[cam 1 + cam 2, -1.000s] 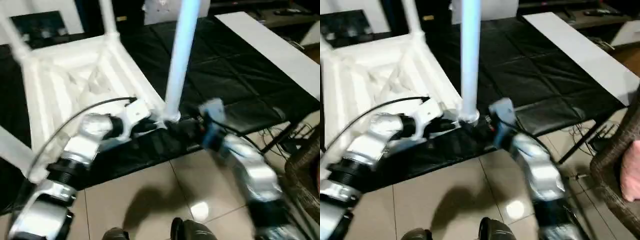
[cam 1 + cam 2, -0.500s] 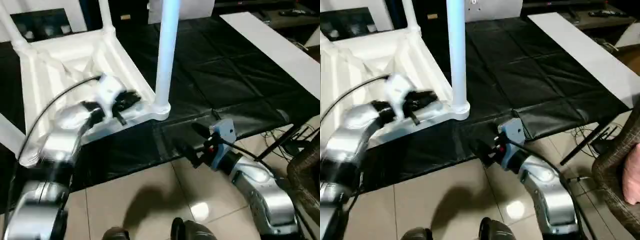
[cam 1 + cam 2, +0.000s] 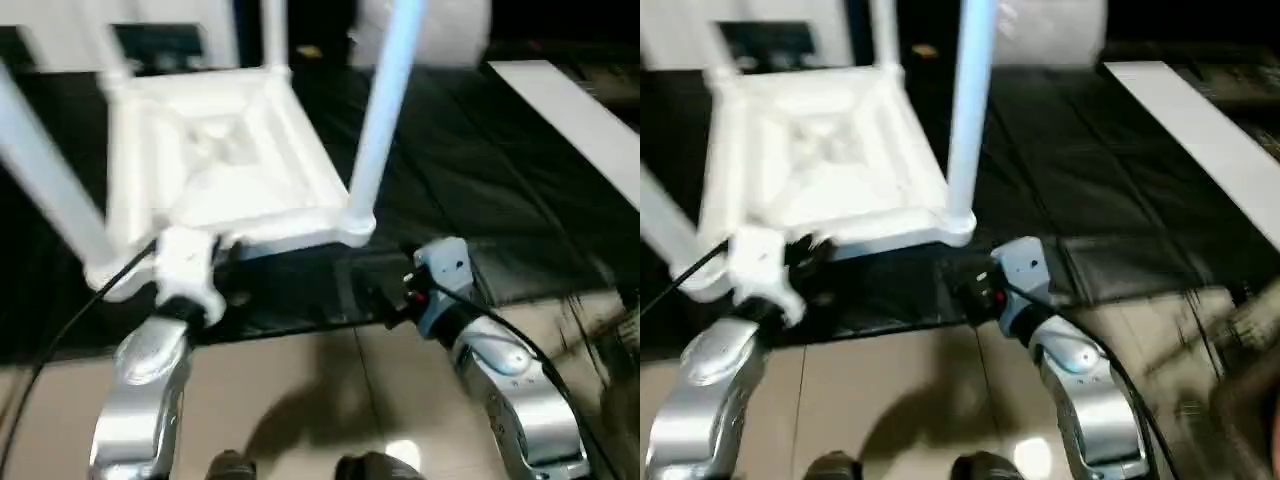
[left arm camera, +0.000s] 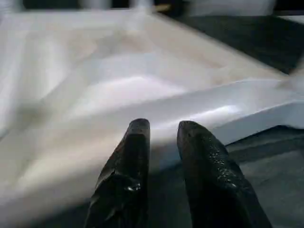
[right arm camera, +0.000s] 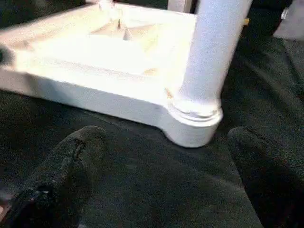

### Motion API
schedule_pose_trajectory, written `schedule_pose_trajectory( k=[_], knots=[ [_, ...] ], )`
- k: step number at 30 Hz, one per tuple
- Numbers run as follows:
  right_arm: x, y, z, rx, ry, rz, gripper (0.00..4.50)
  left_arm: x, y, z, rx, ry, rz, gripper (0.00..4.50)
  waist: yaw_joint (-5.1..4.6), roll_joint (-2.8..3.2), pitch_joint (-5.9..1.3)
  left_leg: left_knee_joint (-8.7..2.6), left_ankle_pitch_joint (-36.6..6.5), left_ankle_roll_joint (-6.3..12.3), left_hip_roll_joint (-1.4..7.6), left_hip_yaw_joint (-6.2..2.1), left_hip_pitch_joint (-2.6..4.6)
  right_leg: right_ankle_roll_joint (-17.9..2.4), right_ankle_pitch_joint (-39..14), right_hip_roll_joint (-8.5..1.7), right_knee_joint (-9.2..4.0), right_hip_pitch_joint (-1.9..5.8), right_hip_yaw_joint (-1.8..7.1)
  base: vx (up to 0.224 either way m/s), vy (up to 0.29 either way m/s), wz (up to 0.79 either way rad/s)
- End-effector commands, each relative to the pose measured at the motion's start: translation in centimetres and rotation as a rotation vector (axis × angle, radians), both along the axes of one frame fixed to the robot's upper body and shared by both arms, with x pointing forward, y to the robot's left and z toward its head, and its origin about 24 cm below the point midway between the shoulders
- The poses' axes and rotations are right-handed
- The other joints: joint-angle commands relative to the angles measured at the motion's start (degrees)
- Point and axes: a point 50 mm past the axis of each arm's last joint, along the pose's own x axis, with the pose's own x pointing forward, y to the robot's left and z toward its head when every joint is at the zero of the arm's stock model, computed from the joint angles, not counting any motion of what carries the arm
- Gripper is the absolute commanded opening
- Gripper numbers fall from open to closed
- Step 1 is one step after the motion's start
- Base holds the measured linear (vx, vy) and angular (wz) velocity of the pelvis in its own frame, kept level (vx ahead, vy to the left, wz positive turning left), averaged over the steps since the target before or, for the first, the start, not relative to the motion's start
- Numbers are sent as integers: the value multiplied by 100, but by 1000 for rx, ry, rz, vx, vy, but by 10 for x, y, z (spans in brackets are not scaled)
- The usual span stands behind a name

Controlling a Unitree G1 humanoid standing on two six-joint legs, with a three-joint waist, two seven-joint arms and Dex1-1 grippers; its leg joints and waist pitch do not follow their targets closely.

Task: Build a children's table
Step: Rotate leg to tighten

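Table (image 3: 225, 165) lies upside down on black mat (image 3: 480, 190), legs up; mat covers a low platform, tile floor (image 3: 300, 400) in front. Left to right: near-left leg (image 3: 50, 175) slants up out of its corner socket at the table's near-left corner, two far legs rise at the back corners, near-right leg (image 3: 385, 100) stands in the near-right socket (image 5: 194, 126). Left pincer (image 4: 161, 137) sits just short of the table's near rim, near the left corner, fingers (image 4: 126, 180) a narrow gap apart, nothing between them, rim right ahead of the tips. Black cable (image 3: 60, 320) runs from the left wrist back along the silver forearm. Right pincer (image 5: 166, 142) is low over the mat facing the near-right socket, fingers (image 5: 66, 166) spread wide, empty, apart from the socket. White board (image 3: 570, 120) lies along the mat's right side. Robot's feet (image 3: 300, 468) at the bottom edge on the tile.
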Motion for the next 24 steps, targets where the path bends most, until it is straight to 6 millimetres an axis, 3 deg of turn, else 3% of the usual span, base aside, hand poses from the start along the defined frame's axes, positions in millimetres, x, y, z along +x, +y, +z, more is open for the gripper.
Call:
schedule_pose_trajectory(
  k=[1,2,3,4,5,6,7,8,9,10,11,12,13,14,15,16,17,18,19,20,21,22,23,24],
  knots=[
    [-5,-8,-3,27,75,-13,450,-7,-7,2,0,3,-31,110,-8,-139,-107,693,-1128,734,-594,796,133,-533,-5165,-652,-1535,-1,743,18,-193,28],
    [-7,-8,-3,30,73,-1,450,-10,-9,3,-2,1,-39,110,237,-238,-250,148,-760,781,-582,747,-30,1584,-4510,-683,-1284,477,1098,50,-176,20],
    [-8,-8,-2,35,73,6,450,-11,-9,3,-3,-4,-43,110,298,-192,-266,-45,-697,907,-522,721,111,1994,-4054,-709,-1297,468,1186,50,-176,20],
    [-10,-7,-3,43,74,18,450,-13,-9,4,-6,-6,-43,110,299,-155,-316,-226,-595,1048,-433,664,198,2139,-3456,-669,-1285,502,1165,-21,-182,43],
    [-12,-7,-3,47,73,23,450,-15,-10,4,-7,-6,-36,110,246,20,-412,-493,-209,1314,-14,444,411,2020,-1809,-399,-1161,389,914,-37,-130,28],
    [-13,-7,-4,34,58,22,450,-16,-10,5,-6,-9,-26,110,167,85,-450,-616,136,1708,697,186,556,1338,-804,-609,-1016,259,766,-37,-130,28],
    [-13,-8,-4,33,57,19,450,-16,-10,5,-7,-9,-23,110,156,108,-442,-655,75,1840,877,152,526,925,-556,-771,-911,264,798,-39,-60,11],
    [-14,-8,-5,32,54,13,450,-17,-10,5,-10,-9,-15,110,150,13,-336,-652,-489,1587,714,311,363,478,-1149,-985,-1014,316,927,-52,-83,8],
    [-14,-8,-5,41,50,-12,450,-18,-11,7,-26,-14,3,110,204,-98,-208,-382,-873,953,-176,738,338,1166,-3541,-783,-1498,349,854,-52,-83,8],
    [-14,-8,-5,47,53,-18,450,-19,-11,7,-30,-13,7,110,248,-101,-199,-242,-853,802,-398,858,436,1627,-4569,-648,-1644,277,823,-55,-100,10],
    [-14,-8,-5,54,54,-26,450,-19,-11,7,-29,-15,7,110,215,-124,-174,-284,-1016,828,-422,883,485,2164,-5110,-422,-1816,299,654,-51,-73,-1],
    [-14,-8,-4,58,55,-34,450,-19,-12,8,-27,-16,5,110,120,-87,-238,-406,-1404,972,-276,840,490,2763,-4286,-33,-2099,463,180,-51,-73,-1],
    [-13,-9,-3,61,54,-40,450,-19,-12,8,-28,-17,4,110,97,150,-272,-553,-1805,1069,181,658,750,2709,-3566,-73,-2062,455,-150,0,0,0],
    [-13,-8,-3,62,53,-41,450,-19,-12,8,-29,-17,4,110,381,317,-207,-1065,-3290,745,1369,196,365,991,-1115,-631,-136,552,158,110,123,-10],
    [-13,-8,-2,63,51,-38,450,-19,-13,9,-25,-19,-9,110,268,222,-124,-1462,-4662,407,913,652,462,340,-1260,-323,512,455,206,110,123,-10],
    [-13,-8,-2,63,51,-38,450,-19,-13,9,-25,-19,-9,110,304,135,-125,-1381,-5043,388,847,708,489,389,-1666,-419,539,554,390,67,-13,-4],
    [-14,-7,-2,62,50,-35,450,-19,-13,9,-22,-18,-11,110,283,-57,-96,-810,-4688,238,393,905,643,615,-3977,-569,-133,398,893,49,-129,-15],
    [-15,-6,-3,60,49,-27,450,-20,-13,9,-22,-18,-11,110,353,-357,-78,481,-1687,630,-217,898,230,1101,-6316,-1129,-1326,530,1333,49,-129,-15],
    [-15,-6,-3,59,47,-26,450,-20,-13,9,-20,-18,-7,110,516,-168,-100,520,-767,710,-112,648,10,582,-5949,-1384,-1354,763,1751,91,-77,-8],
    [-15,-6,-3,58,46,-27,450,-20,-12,9,-18,-18,-4,110,532,-178,-172,481,-611,688,-147,528,-147,301,-5216,-1271,-1196,965,1694,115,-14,9],
    [-16,-6,-3,60,45,-31,450,-20,-11,10,-16,-19,-2,110,558,-111,-211,149,-168,676,-144,489,-177,-147,-3682,-1032,-1074,1113,1382,115,-14,9],
    [-16,-7,-3,59,46,-33,450,-20,-11,10,-15,-18,0,110,513,-97,-244,-24,54,731,-145,521,-127,-342,-2928,-856,-1036,1127,1223,114,27,10],
    [-16,-7,-4,59,45,-36,450,-20,-9,11,-11,-20,5,110,422,113,-330,-396,423,787,-57,552,54,-533,-1953,-590,-988,1097,867,144,52,8],
    [-16,-7,-4,59,45,-36,450,-20,-9,11,-11,-20,5,110,246,258,-327,-680,135,1079,133,258,332,-373,-1349,-225,-713,870,610,144,52,8]
  ],
)
